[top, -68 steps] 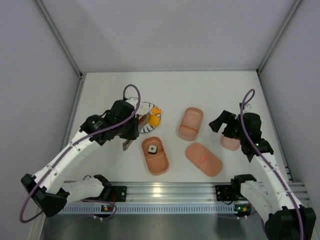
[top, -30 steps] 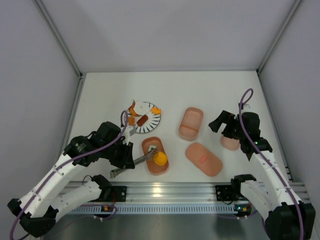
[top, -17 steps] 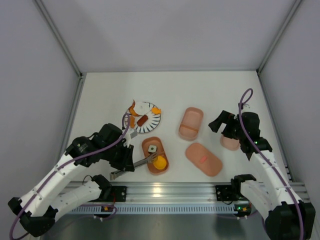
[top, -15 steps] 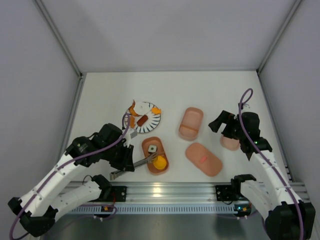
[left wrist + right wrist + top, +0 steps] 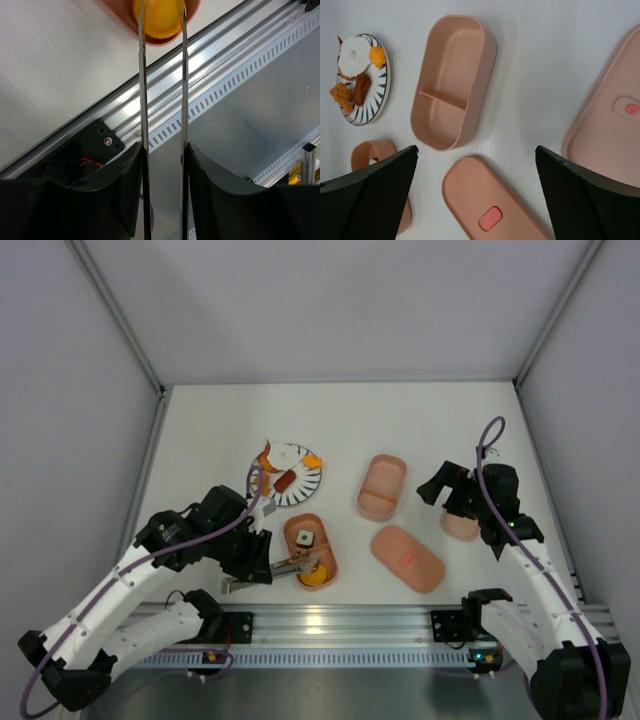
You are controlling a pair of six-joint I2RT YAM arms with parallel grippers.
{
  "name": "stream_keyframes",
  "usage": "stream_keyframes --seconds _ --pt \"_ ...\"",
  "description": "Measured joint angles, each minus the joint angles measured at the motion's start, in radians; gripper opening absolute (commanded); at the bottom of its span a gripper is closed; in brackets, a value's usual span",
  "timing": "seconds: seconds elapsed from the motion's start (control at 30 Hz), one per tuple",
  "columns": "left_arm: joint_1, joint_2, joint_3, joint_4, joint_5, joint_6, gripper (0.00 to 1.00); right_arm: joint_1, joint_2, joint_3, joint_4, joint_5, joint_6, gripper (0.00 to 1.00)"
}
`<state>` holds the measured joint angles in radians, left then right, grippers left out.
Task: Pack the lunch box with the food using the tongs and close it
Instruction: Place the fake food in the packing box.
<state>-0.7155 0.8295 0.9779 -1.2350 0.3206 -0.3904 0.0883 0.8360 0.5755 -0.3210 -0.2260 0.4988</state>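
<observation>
Surface: white table (image 5: 400,420) boxed in by grey walls; arms bolted at the near edge.
Left claw: left gripper (image 5: 162,150) part-closed, its pads pressing on the two arms of the tongs (image 5: 142,90); it has the tongs and nothing else.
Tongs: pointing right, tips reaching over the near tray (image 5: 327,543).
Yellow piece: yellow piece (image 5: 160,17) sits between the tong tips, low in the tray's near end; pinched or already loose, cannot tell.
Near tray: also holds a white-topped piece with dark sides (image 5: 304,537) in its far half.
Right claw: right gripper (image 5: 438,484) spread wide and empty, hovering over the lid at the far right (image 5: 610,140).
Rest of the box: second tray (image 5: 452,82) empty; lid with red mark (image 5: 407,558) lying flat just right of the near tray.
Plate: striped plate (image 5: 382,95) with a white slice, orange bits and a brown piece (image 5: 361,89) on it.
Step in hand: by my read, dropping the yellow piece into the tray.
Next move: let the tongs spring apart, lift clear without dragging the piece out, then swing up to the plate; lids come last.
</observation>
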Motion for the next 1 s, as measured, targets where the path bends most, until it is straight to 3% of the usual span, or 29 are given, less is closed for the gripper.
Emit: stream_keyframes --seconds 0.47,0.67,1.0 --pt "0.0 0.034 0.146 0.0 -0.083 -0.009 0.47 0.0 0.013 0.0 0.002 -0.001 0.0 0.99" --pt "0.0 0.097 0.259 0.017 -0.221 -0.045 0.46 0.0 0.022 0.0 0.006 -0.004 -0.001 1.0" --pt "0.001 0.247 0.28 0.094 -0.506 -0.092 0.48 0.0 0.03 0.0 0.03 -0.016 -0.001 1.0"
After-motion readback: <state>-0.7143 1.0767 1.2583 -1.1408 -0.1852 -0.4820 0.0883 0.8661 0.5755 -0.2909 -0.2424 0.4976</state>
